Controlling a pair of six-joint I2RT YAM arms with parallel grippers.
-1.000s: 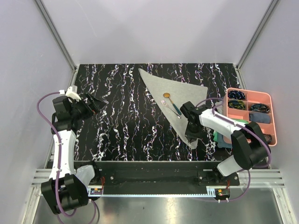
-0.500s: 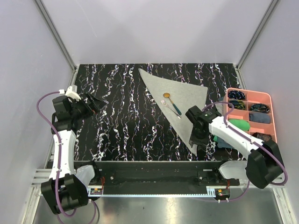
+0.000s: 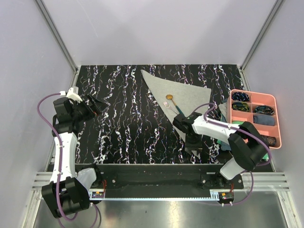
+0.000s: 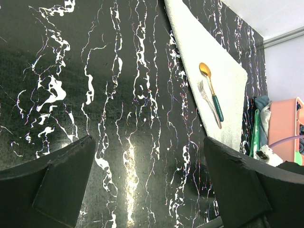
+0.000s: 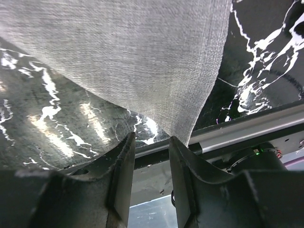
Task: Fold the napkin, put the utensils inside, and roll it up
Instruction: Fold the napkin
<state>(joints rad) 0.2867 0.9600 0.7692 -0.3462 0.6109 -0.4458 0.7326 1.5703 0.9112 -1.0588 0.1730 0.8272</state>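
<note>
While the napkin [image 3: 183, 92] already lies folded into a triangle on the right half of the counter [image 3: 123, 123], with the spoon [image 3: 169, 98] and fork [image 3: 166, 104] set side by side on it close to its left edge, the rolling has not yet begun, so roughly two of the three steps look done. The right hand [image 3: 191, 142] sits low at the napkin's near corner, just left of the pink tray [image 3: 251, 91]. In the right wrist view its fingers [image 5: 122, 166] stand a little apart with only the counter's edge rail showing between them, and the cloth's tip lies just ahead of them, not pinched. The left hand [image 3: 95, 103] hovers over the far left of the counter, well apart from the napkin, its fingers spread wide and holding nothing. What remains, by my reading, is to take that near corner and turn the cloth over the utensils, rolling it toward the far side without letting them slide out.
</note>
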